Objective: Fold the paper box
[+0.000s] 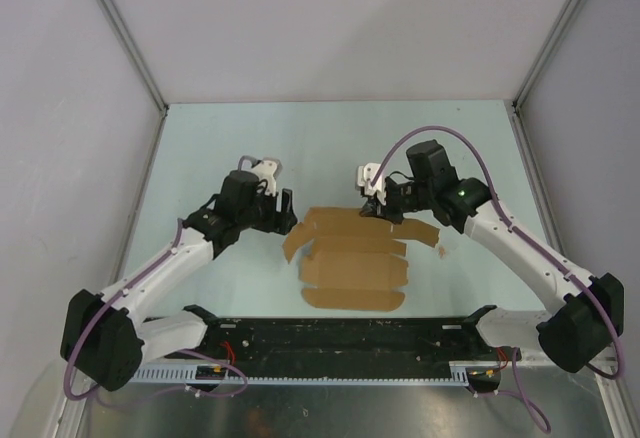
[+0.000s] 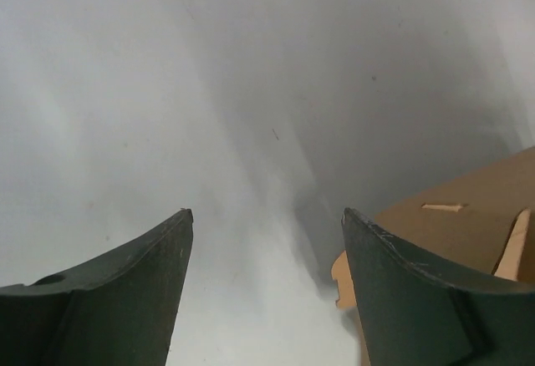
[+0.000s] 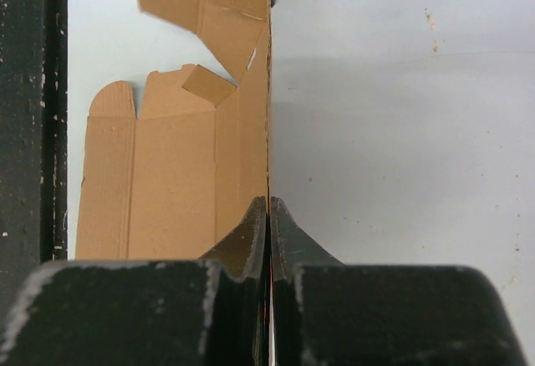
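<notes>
1. Right gripper [image 3: 268, 203]: the jaws are pressed together at the lower centre of the right wrist view, pinching a raised edge of the box [image 3: 175, 182]. The thin sheet enters the seam between the fingers and runs straight up the frame as a vertical line.
2. Left of that line, the rest of the box lies spread out. It shows brown panels with crease lines, a rounded flap at centre left, a small tab folded over near the upper middle, and an angular flap at the top.
3. Left gripper [image 2: 266, 212]: the jaws are wide apart with nothing between them. Two dark fingers [image 2: 125, 291] rise from the lower corners of the left wrist view over bare table [image 2: 251, 90].
4. Beyond the finger at that frame's right, a corner of the box shows at lower right, with a slit and a narrow tab.
5. Overhead view: the box sits at frame centre as a mostly flat die-cut sheet with flaps around it. The right gripper meets its upper edge, right of centre. The left gripper is just beside its upper-left flap; whether they touch cannot be told.
6. Surroundings: the table is pale blue-green, with grey walls [image 1: 330, 28] on three sides. A black rail [image 1: 340, 338] crosses the lower frame, below the box.
</notes>
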You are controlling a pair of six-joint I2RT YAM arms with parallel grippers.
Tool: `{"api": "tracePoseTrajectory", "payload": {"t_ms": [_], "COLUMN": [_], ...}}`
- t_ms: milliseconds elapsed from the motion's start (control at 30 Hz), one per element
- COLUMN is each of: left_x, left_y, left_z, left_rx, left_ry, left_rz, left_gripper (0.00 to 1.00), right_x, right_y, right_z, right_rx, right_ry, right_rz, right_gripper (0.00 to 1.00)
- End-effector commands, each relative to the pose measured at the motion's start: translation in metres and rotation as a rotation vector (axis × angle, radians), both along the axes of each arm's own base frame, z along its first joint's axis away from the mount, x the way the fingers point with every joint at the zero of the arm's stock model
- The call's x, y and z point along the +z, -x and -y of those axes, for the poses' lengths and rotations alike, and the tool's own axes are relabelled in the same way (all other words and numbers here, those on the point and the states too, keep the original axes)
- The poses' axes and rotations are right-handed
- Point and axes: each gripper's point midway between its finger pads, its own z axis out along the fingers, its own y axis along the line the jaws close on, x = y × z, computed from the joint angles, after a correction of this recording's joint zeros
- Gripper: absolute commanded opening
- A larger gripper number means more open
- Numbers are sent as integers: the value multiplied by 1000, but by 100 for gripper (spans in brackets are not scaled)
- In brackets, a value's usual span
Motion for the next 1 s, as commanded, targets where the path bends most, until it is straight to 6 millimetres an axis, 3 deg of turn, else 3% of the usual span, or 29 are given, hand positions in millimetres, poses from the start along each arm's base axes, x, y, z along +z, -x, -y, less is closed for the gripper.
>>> {"api": "tracePoseTrajectory", "payload": {"t_ms": [0,333,733,967], "left_x": [3,14,-1,-24], "left_y": [13,13,-11,-15], "left_z": [8,13,5,8], "left_rx": [-29,1,130,124], "left_ry": [92,197,193,198], "left_rz": [6,62,103,103], "left_gripper": [77,77,77,77], "right_x": [15,9,-26,-40], "right_y": [-2,-14,-45,-58], "right_z": [-8,-11,-26,-24], "right_rx": [9,-30,-105,-126], "right_ry": [-68,-40,73,82], "right_rz": [9,40,154,203], "right_gripper": [0,0,0,0]}}
